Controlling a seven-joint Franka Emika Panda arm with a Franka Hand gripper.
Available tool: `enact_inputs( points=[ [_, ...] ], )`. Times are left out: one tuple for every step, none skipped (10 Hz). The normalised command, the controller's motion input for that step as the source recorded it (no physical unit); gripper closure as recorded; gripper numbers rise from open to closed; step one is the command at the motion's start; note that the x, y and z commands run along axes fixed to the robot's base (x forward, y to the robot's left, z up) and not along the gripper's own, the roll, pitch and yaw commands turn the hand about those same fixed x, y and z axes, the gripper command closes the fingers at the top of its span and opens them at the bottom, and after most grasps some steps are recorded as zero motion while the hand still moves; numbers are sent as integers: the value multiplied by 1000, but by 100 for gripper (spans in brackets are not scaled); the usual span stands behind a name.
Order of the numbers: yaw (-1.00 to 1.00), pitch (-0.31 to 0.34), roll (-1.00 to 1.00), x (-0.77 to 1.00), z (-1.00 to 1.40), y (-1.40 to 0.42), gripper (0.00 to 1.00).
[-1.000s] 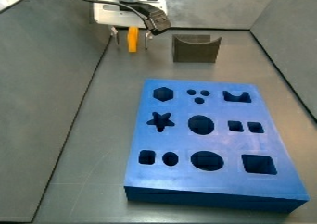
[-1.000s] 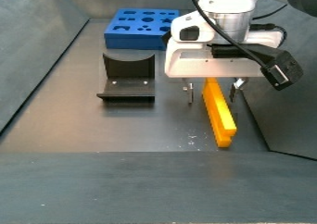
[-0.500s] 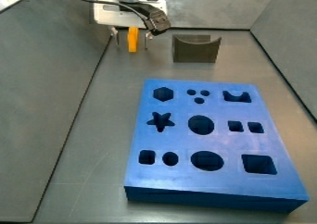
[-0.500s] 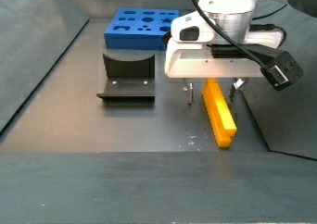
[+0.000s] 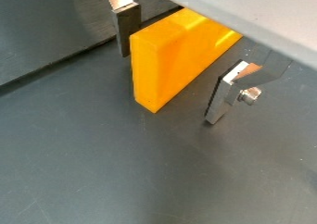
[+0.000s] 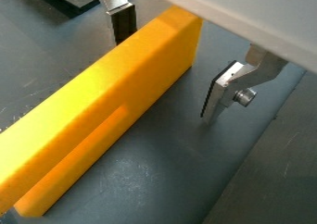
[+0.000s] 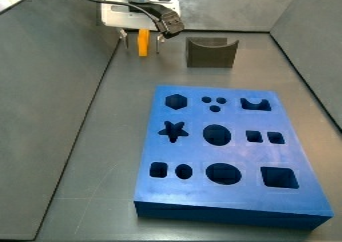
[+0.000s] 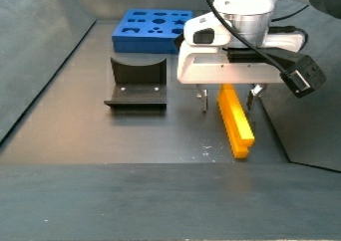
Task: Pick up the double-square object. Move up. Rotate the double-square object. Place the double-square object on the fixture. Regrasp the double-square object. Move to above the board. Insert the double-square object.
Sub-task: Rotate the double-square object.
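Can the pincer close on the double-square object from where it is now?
Probably yes: the pincer straddles the double-square object lying on the floor, one finger on each side, jaws open, nothing between them and the block.

Gripper (image 8: 228, 106) low over floor, fingers (image 5: 124, 24) straddling double-square object (image 8: 236, 120), gap visible each side in both wrist views. Object lies flat on floor (image 8: 120, 135), lengthwise between fingers. In side view, fixture (image 8: 138, 84) left of object, apart; board (image 8: 148, 30) behind fixture. In side view, board (image 7: 227, 151) nearest camera, fixture (image 7: 210, 52) beyond, gripper (image 7: 142, 38) left of fixture.
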Motion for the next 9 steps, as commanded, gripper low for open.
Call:
enact_inputs(
  points=[
    [17,-100,-153,36,-203,16,0],
    [17,-100,-153,36,-203,16,0],
    [17,-100,-153,36,-203,16,0],
    [17,-100,-153,36,-203,16,0],
    [17,-100,-153,36,-203,16,0],
    [17,-100,-153,36,-203,16,0],
    [17,-100,-153,36,-203,16,0],
    [17,-100,-153,36,-203,16,0],
    [0,0,0,0,0,0,100]
  ],
)
